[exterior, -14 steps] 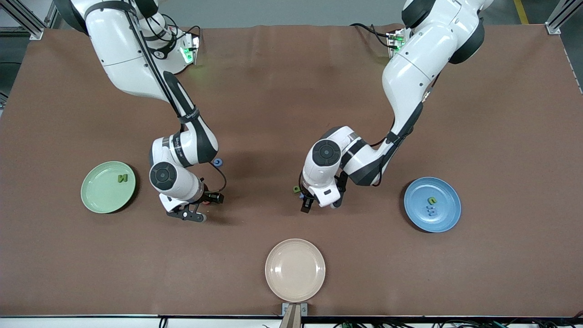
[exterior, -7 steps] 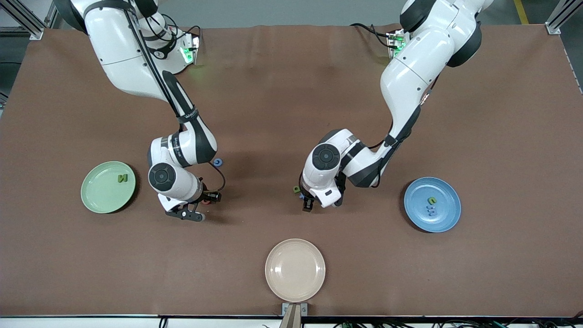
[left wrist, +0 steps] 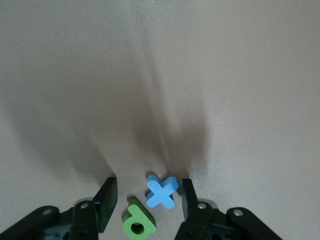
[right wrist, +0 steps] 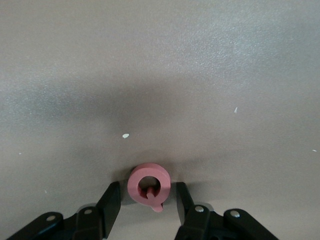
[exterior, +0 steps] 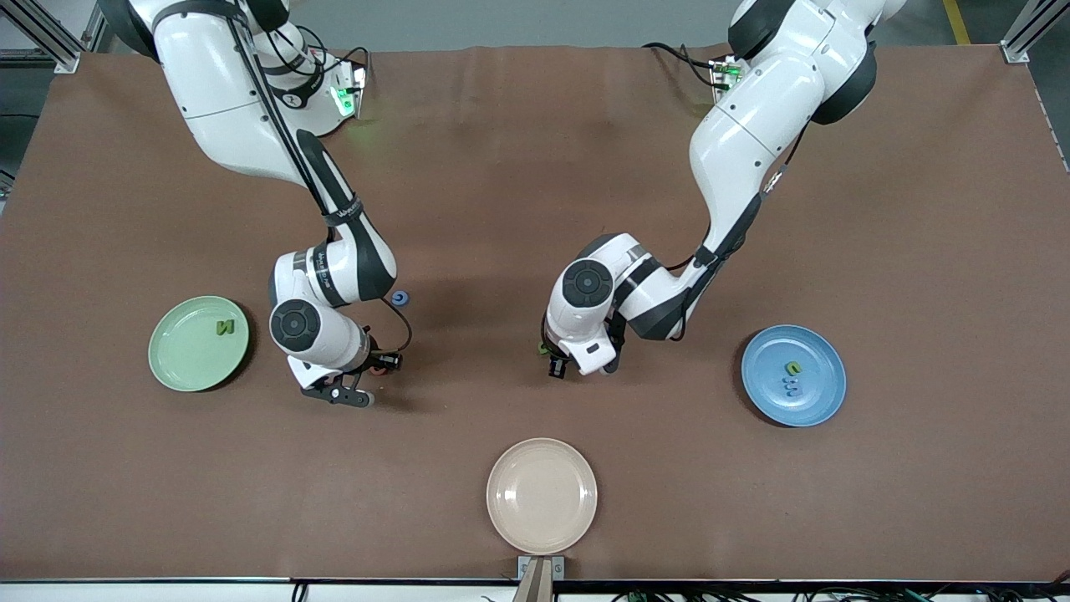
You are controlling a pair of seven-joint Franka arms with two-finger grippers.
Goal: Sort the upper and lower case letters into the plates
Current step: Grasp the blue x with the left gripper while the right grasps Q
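My left gripper [left wrist: 147, 200] is down at the table near its middle, also seen from the front [exterior: 553, 365]. It is open, and a green "p" [left wrist: 139, 225] and a blue cross-shaped letter [left wrist: 161, 191] lie between its fingers, touched by neither. My right gripper [right wrist: 147, 199] is open and low on the table beside the pale green plate [exterior: 180, 355]. It straddles a red "Q" [right wrist: 149, 186] with a thin gap on each side. A green "N" [exterior: 225, 327] lies on that plate. The blue plate [exterior: 815, 393] holds a green letter [exterior: 792, 367] and a blue letter [exterior: 791, 385].
A small blue ring-shaped letter [exterior: 400, 298] lies on the brown table beside the right arm's wrist. A cream plate [exterior: 542, 495] with nothing on it sits near the table's front edge, nearer the front camera than both grippers.
Both grippers' jaws have narrowed around their letters. The left gripper has slid slightly toward the right arm's end of the table; the right gripper has barely moved.
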